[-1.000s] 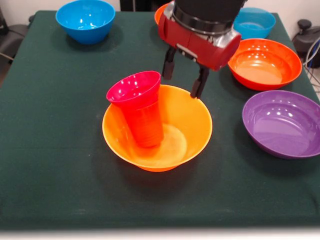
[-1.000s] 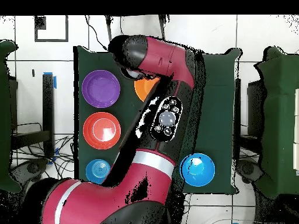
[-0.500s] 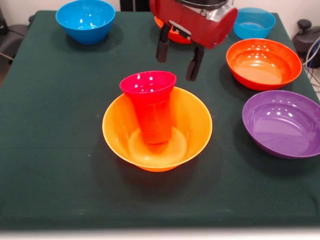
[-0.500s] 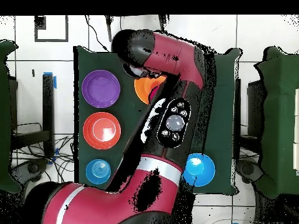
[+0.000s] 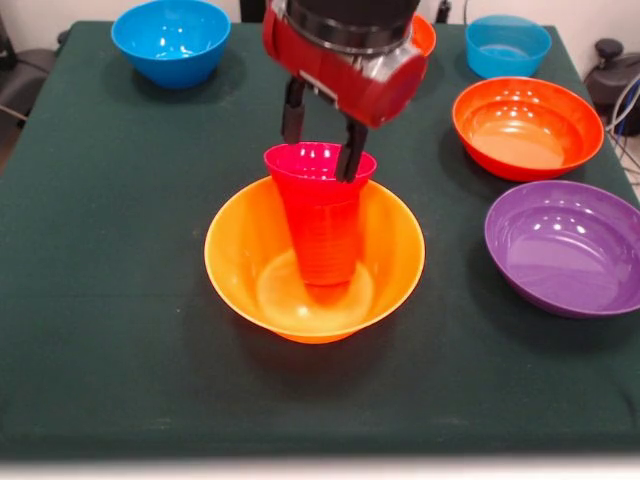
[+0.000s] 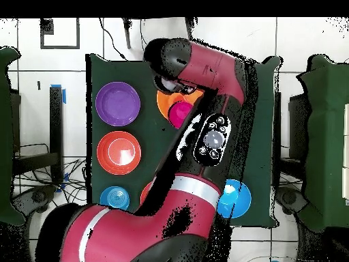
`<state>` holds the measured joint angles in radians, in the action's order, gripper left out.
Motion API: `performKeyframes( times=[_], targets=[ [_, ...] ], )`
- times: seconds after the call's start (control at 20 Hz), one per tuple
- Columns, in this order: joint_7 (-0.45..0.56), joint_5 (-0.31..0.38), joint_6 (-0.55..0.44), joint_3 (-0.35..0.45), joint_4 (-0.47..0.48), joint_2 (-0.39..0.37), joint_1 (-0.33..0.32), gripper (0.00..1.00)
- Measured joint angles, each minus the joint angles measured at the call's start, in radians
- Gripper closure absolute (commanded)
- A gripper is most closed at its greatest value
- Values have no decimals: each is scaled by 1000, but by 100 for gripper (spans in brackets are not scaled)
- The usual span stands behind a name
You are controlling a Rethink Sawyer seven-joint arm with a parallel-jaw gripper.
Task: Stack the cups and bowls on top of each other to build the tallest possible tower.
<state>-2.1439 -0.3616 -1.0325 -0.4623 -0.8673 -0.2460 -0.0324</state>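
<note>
The cup [image 5: 322, 222], orange-red with a magenta-looking rim, stands nearly upright inside the large yellow-orange bowl [image 5: 240, 262] at the table's middle. My gripper [image 5: 321, 150] is open above the bowl: in the front view one finger shows at the rim's left part, the other [image 5: 350, 160] overlaps its right part. I cannot tell whether they touch it. In the overhead view the cup [image 6: 180, 112] shows beside the arm in the yellow-orange bowl [image 6: 164, 102]; the gripper is hidden under the arm there.
An orange-red bowl [image 5: 527, 125] and a purple bowl [image 5: 565, 245] sit at the right. A blue bowl [image 5: 170, 40] stands at the far left, a small light-blue bowl [image 5: 508, 45] at the far right, a small orange bowl [image 5: 424, 35] behind the arm.
The gripper moved a little to the left, staying above the bowl. The cup went from leaning left to standing nearly upright, further right in the bowl.
</note>
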Motion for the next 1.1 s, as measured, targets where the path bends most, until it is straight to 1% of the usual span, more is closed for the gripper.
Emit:
performKeyframes(
  times=[0.2,0.5,0.55,0.7,0.75,1.1],
  targets=[
    [0,0,0,0,28,37,-4,0],
    [0,0,8,0,98,121,-12,0],
    [0,0,17,0,120,148,-15,0],
    [0,0,29,0,147,179,-20,0],
    [0,0,37,-1,174,207,-24,0],
    [0,0,39,-9,278,298,-41,0]
  ],
)
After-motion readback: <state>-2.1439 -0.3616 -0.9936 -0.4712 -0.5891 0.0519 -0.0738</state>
